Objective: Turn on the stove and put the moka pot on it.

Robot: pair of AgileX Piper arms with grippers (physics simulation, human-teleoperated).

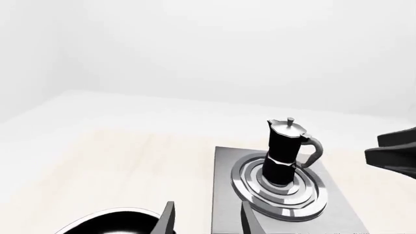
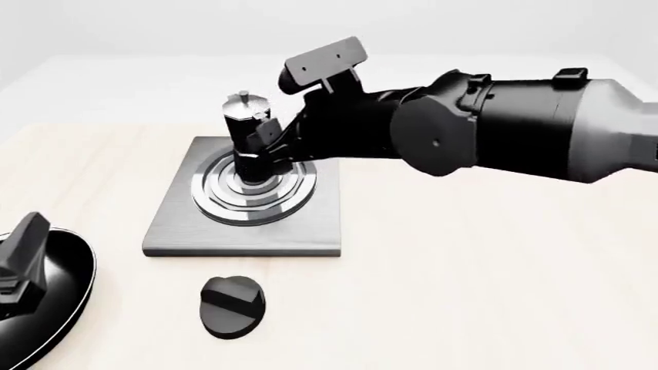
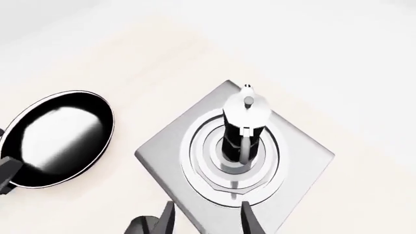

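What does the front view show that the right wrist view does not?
Only the front view shows the whole black round knob lying on the table in front of the stove, and the right arm reaching in to the moka pot. Only the right wrist view shows the frying pan's whole glossy inside and the pot's lid from above. Both show the moka pot standing upright on the burner rings of the stove, and the frying pan off the stove's left side.
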